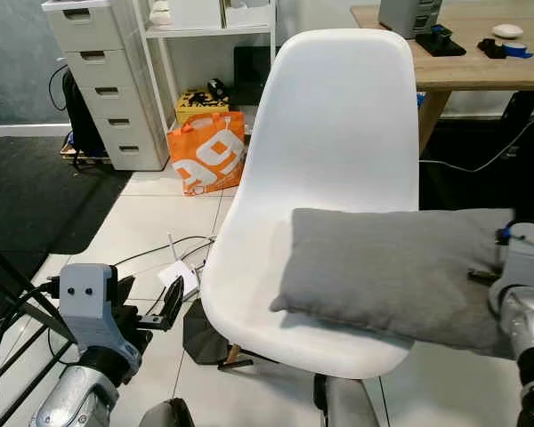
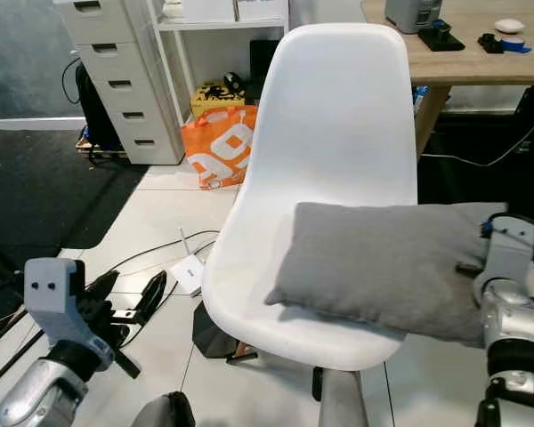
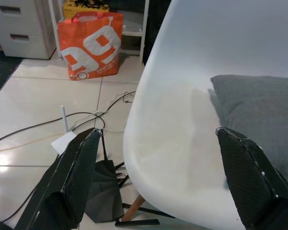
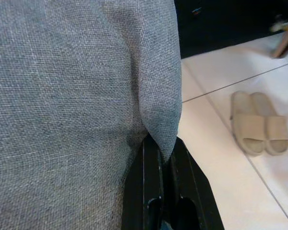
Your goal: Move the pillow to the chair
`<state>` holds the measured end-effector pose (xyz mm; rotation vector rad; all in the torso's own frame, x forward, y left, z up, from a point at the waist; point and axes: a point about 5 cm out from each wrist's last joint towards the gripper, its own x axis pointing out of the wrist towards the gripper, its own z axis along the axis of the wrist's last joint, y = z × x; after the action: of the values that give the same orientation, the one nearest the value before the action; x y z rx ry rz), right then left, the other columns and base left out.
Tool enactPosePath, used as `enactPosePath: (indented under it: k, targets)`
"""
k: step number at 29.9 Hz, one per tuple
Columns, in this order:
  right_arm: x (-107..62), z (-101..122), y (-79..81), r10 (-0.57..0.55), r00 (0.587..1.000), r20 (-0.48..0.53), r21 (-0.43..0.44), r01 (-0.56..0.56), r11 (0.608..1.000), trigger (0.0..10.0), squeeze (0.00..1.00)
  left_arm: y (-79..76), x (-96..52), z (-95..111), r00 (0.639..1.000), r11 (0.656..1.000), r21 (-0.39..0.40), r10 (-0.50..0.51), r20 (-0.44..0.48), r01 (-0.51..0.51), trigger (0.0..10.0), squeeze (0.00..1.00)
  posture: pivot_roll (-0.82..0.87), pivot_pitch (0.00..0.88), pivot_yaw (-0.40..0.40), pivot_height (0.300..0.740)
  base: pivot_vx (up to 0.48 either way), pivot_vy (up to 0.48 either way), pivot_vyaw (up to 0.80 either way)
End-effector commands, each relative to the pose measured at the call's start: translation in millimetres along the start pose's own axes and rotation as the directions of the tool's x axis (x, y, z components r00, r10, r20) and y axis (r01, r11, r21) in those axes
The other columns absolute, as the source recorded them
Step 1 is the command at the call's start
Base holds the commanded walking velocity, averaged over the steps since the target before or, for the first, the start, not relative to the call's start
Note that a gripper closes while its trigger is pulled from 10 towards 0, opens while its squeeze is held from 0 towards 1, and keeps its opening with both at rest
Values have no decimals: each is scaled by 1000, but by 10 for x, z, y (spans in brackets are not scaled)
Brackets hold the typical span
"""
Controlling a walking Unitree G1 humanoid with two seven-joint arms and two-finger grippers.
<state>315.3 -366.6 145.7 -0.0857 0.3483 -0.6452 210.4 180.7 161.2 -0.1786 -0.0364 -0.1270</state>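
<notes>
A grey pillow (image 1: 392, 271) lies across the seat of a white shell chair (image 1: 338, 116), and its right end hangs past the seat's right edge. My right gripper (image 4: 165, 155) is shut on a fold of fabric at that overhanging end; its wrist (image 1: 525, 267) stands by the pillow's right corner. My left gripper (image 2: 129, 298) is open and holds nothing. It hovers well above the floor, to the left of the chair's front-left edge. In the left wrist view its fingers (image 3: 72, 182) frame the seat rim and the pillow's left end (image 3: 259, 115).
An orange shopping bag (image 1: 207, 151) and a white drawer unit (image 1: 102, 80) stand behind the chair on the left. A wooden table (image 1: 463, 53) is at the back right. Cables and a small white router (image 1: 180, 276) lie on the tiles by the chair base. A pair of slippers (image 4: 259, 124) lies on the floor.
</notes>
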Motion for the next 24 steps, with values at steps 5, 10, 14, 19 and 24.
enactPosePath:
  k: [5, 10, 14, 19, 24]
  targets:
    - [27, 231, -65, -98, 989, 110, 107, 86, 990, 10000, 0, -14, -27, 8, 1000, 1000, 7, -12, -11, 12, 10000, 0, -186, 128, 53, 531, 0, 0, 0]
    - [33, 338, 162, -3, 989, 149, 166, -22, 986, 10000, 0, -16, -32, 23, 1000, 1000, 10, -16, -11, 16, 10000, 0, -179, 134, 57, 531, 0, 0, 0]
    - [-32, 389, 597, 216, 960, 178, 179, -247, 952, 10000, 0, -13, -44, 27, 1000, 1000, 12, -17, -14, 17, 10000, 0, -177, 137, 58, 531, 0, 0, 0]
    - [-186, 403, 1092, 424, 886, 187, 147, -452, 880, 10000, 0, -19, -57, 30, 1000, 1000, 13, -18, -17, 18, 10000, 0, -172, 143, 56, 531, 0, 0, 0]
    - [-244, 381, 1296, 478, 864, 157, 115, -497, 860, 10000, 0, -18, -73, 29, 1000, 1000, 15, -17, -22, 17, 10000, 0, -169, 145, 52, 531, 0, 0, 0]
